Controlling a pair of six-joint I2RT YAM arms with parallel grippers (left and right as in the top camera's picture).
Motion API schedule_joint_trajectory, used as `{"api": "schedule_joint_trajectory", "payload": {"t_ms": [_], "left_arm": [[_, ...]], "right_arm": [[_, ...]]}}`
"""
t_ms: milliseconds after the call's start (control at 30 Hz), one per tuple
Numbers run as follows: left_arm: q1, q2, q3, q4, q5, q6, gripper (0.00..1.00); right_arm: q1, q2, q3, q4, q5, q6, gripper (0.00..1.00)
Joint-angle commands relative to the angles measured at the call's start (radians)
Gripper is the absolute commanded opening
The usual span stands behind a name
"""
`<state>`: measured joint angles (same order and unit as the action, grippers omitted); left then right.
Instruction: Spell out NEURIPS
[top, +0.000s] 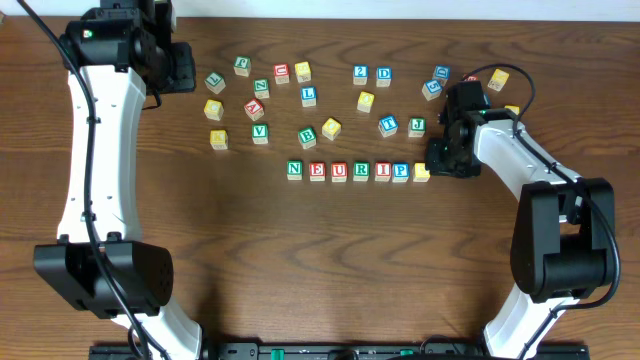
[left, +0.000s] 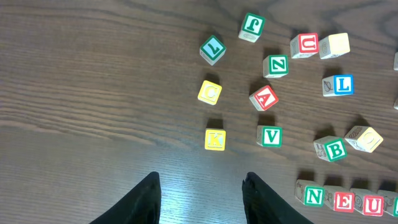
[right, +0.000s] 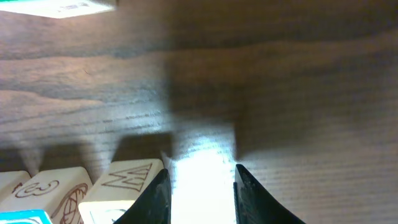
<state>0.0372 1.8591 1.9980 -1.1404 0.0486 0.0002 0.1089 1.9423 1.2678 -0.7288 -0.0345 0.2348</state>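
Read N-E-U-R-I-P along a row at mid-table: green N (top: 295, 170), red E (top: 317, 171), red U (top: 339, 171), green R (top: 361, 171), red I (top: 383, 171), blue P (top: 401, 171), all wooden, side by side. Held the right gripper jaws partly open, empty, beside the yellow-faced cube (top: 421, 172) at the row's right end. Held the left gripper (left: 200, 196) jaws spread, empty, over the dark wood-grain table (top: 300, 260) near loose cubes (left: 210, 93). Showed an engraved pale cube side (right: 127, 180) from the right wrist only.

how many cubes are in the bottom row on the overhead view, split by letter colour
green: 2 (N, R)
red: 3 (E, U, I)
blue: 1 (P)
yellow: 1 (end cube)
total: 7
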Motion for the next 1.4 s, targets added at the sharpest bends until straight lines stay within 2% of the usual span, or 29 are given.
{"api": "schedule_joint_trajectory", "payload": {"t_ms": [0,367,1367], "left_arm": [[-0.003,0.000,0.015,0.000,-0.008,-0.001,0.42],[-0.003,0.000,0.015,0.000,-0.008,-0.001,0.43],[-0.003,0.000,0.015,0.000,-0.008,-0.001,0.42]], "right_arm": [[0.006,0.016,-0.004,0.018,-0.002,-0.051,0.28],[0.038,0.027,-0.005,0.028,-0.003,-0.068,0.28],[0.111,0.028,-0.006,0.052,-0.055,0.020,0.28]]}}
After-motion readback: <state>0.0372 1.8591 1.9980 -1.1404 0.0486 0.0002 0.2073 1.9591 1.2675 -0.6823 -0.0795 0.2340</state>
